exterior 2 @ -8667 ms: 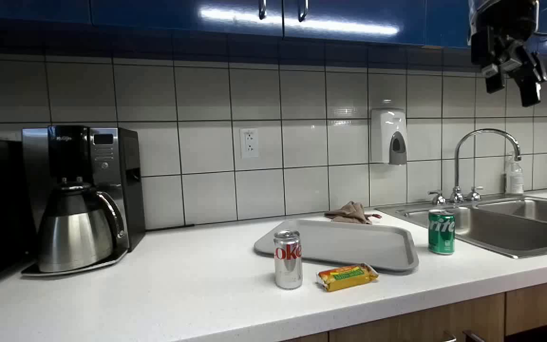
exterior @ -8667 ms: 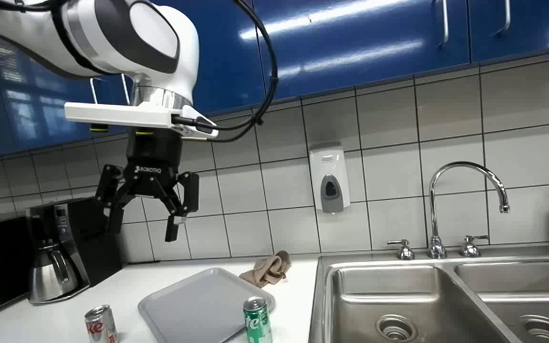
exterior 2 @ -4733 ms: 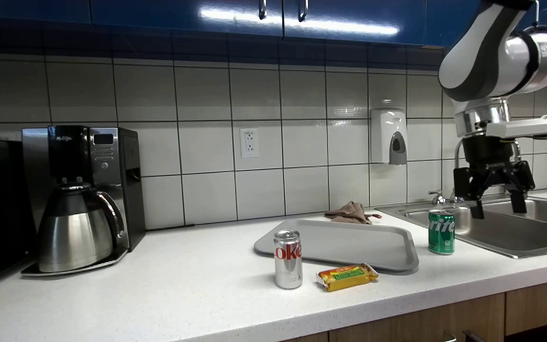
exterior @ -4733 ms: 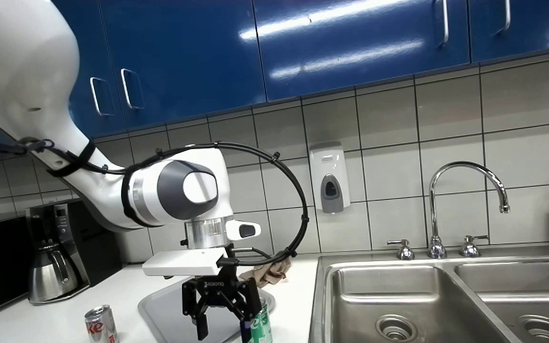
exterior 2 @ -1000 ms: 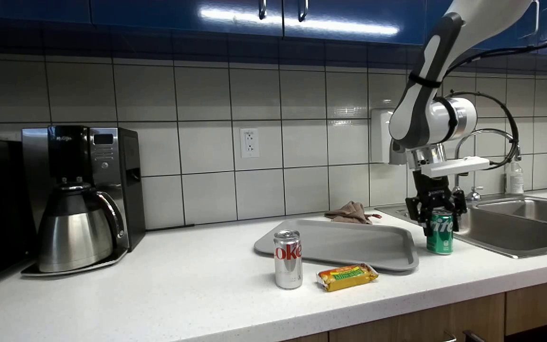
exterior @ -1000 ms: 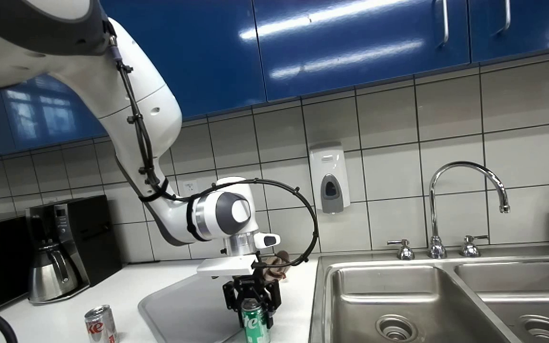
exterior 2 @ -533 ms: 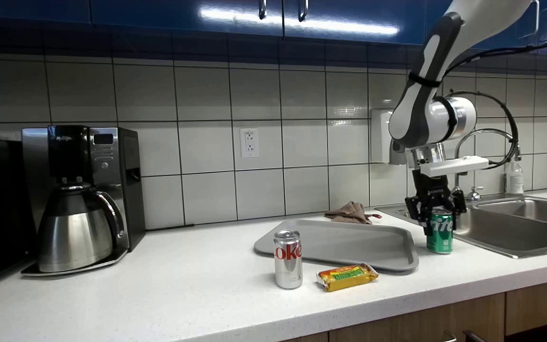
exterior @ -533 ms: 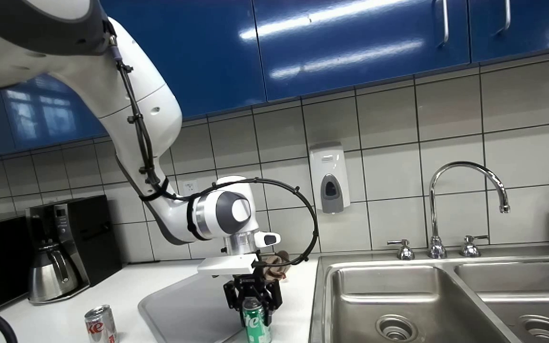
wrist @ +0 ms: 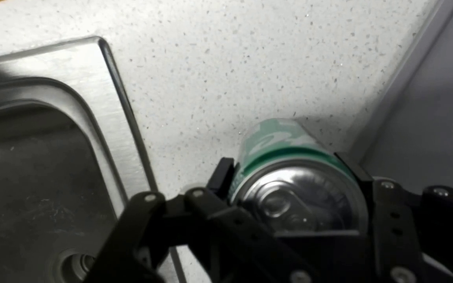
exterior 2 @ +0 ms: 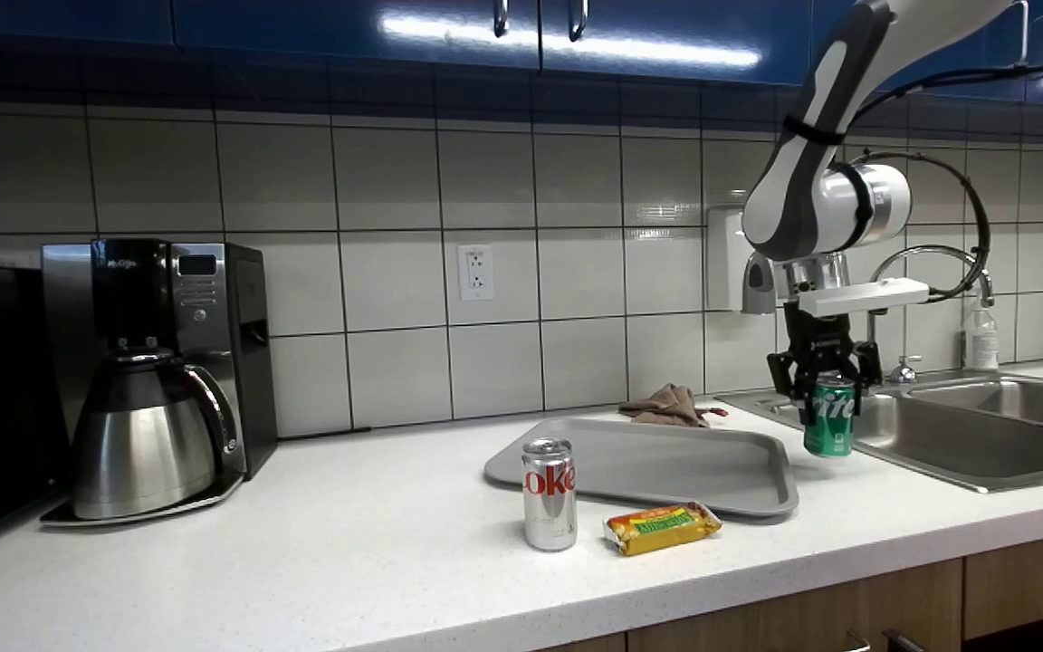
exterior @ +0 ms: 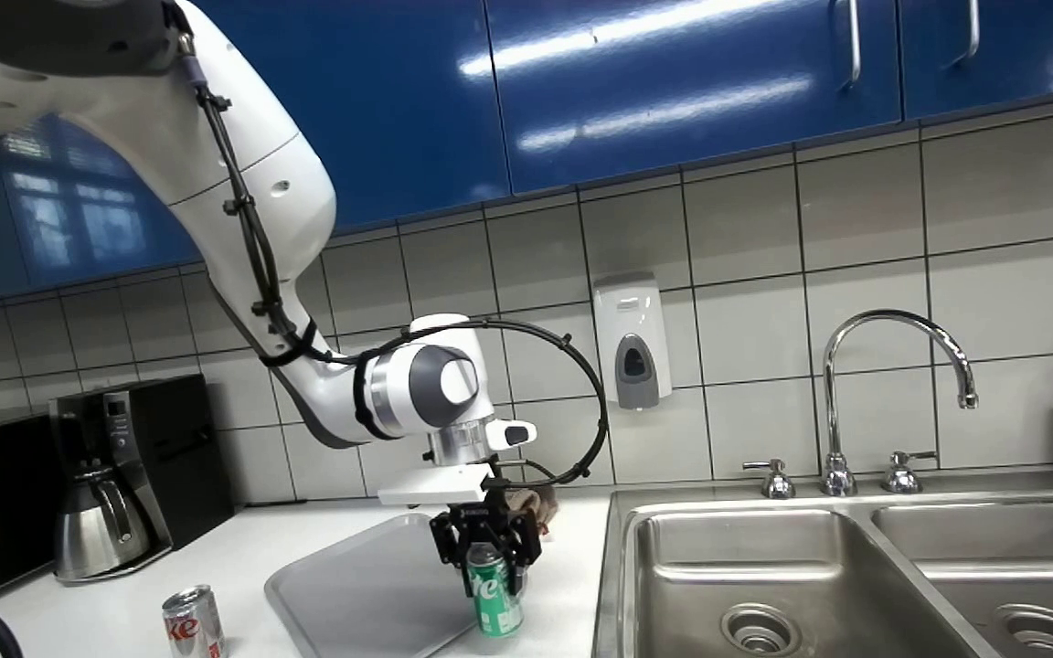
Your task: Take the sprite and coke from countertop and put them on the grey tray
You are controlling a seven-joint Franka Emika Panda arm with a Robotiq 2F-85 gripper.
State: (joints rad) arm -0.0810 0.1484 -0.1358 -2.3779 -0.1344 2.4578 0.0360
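Note:
The green sprite [exterior 2: 829, 433] hangs just above the white countertop [exterior 2: 304, 552], slightly tilted, close to the right end of the grey tray [exterior 2: 666, 462]. Around its upper part my gripper [exterior 2: 833, 409] is shut, a finger on each side. In the wrist view the silver lid and green side of the sprite [wrist: 285, 143] show between the fingers [wrist: 221, 177]; its lower end is partly hidden. The coke [exterior 2: 550, 512], a silver can with red letters, stands upright on the countertop in front of the tray, and shows in both exterior views.
A yellow snack packet [exterior 2: 662, 529] lies by the tray's front edge, right of the coke. Behind the tray sits a brown cloth [exterior 2: 666, 405]. The steel sink [exterior: 764, 548] adjoins the countertop beside the sprite. A coffee maker [exterior 2: 159, 380] stands far left.
The gripper came down from high up to the sprite and closed around it. In the last half second the sprite has risen off the countertop with the gripper. The coke and tray have not moved.

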